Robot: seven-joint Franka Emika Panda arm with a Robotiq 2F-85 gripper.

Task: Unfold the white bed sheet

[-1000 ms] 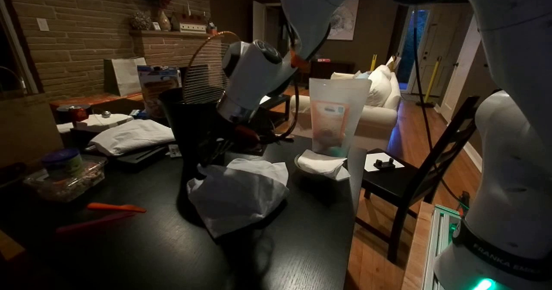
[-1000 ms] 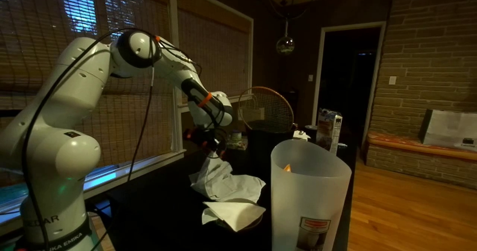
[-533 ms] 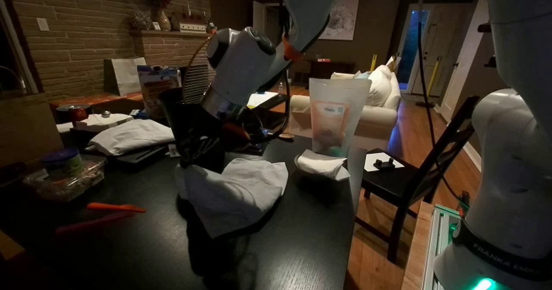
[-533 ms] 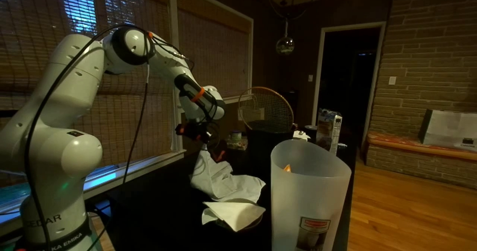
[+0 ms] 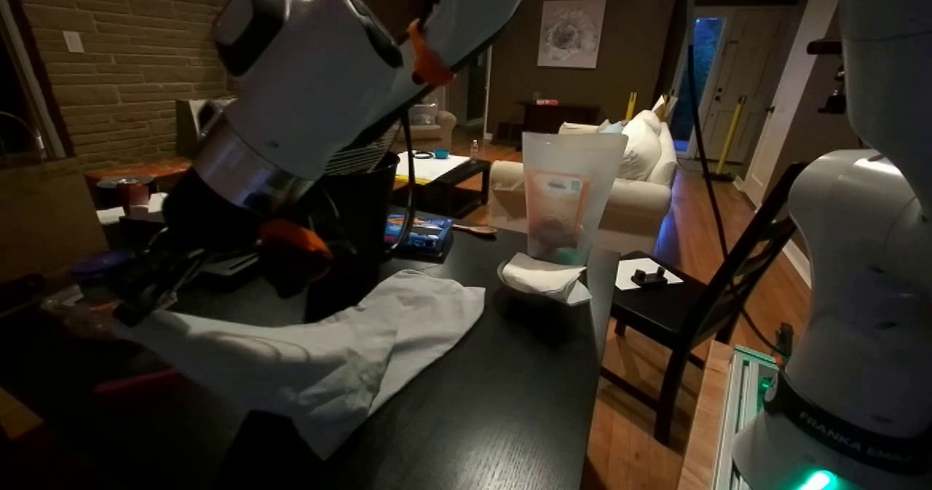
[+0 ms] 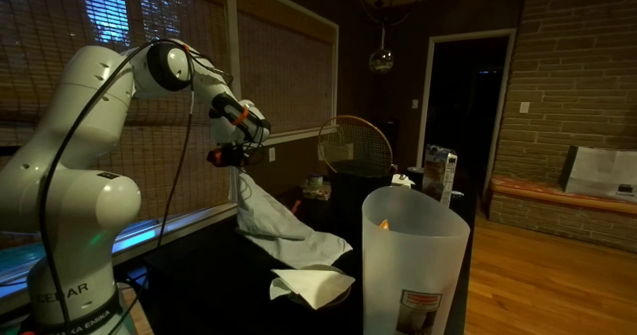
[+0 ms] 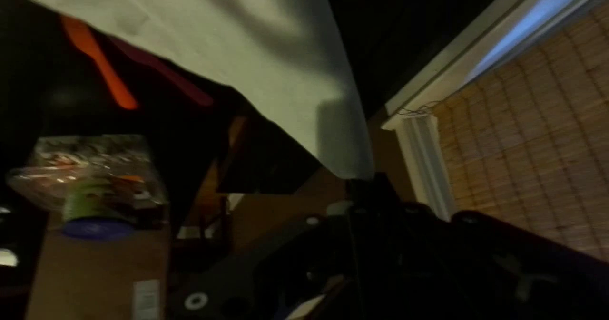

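White bed sheet [image 5: 349, 359] is pulled out much further vs half a second ago: was a rumpled heap with one end up, now a long sloping strip. Lower part lies on the black table [image 5: 495, 402], raised tip is up at the gripper [image 7: 364, 182]. Fingers are clamped on that tip, fabric running straight off them in the wrist view. Gripper sits higher and further from the black bin [image 6: 353, 195] than before. In an exterior view the sheet now hides the spot where the orange utensil [image 7: 101, 65] showed; wrist view has it, near the dark red utensil [image 7: 164, 72]. Blue printed pack [image 5: 419, 235] shows more fully now the arm [image 5: 313, 89] is off it.

Containers: black bin has a strung racket [image 6: 355, 143] in it, head sticking up past the rim. Frosted plastic bin [image 6: 398, 260] is upright, orange object [image 6: 383, 224] inside, can't tell what. Bowl [image 6: 343, 297] carries a folded white napkin [image 6: 318, 285] overhanging the rim, unchanged. Clear clamshell [image 7: 28, 177] has mixed bits [image 7: 71, 153] in it, too blurred to name; green tub [image 7: 88, 198] with its purple lid [image 7: 97, 228] on is right at the clamshell, can't tell if in or on it
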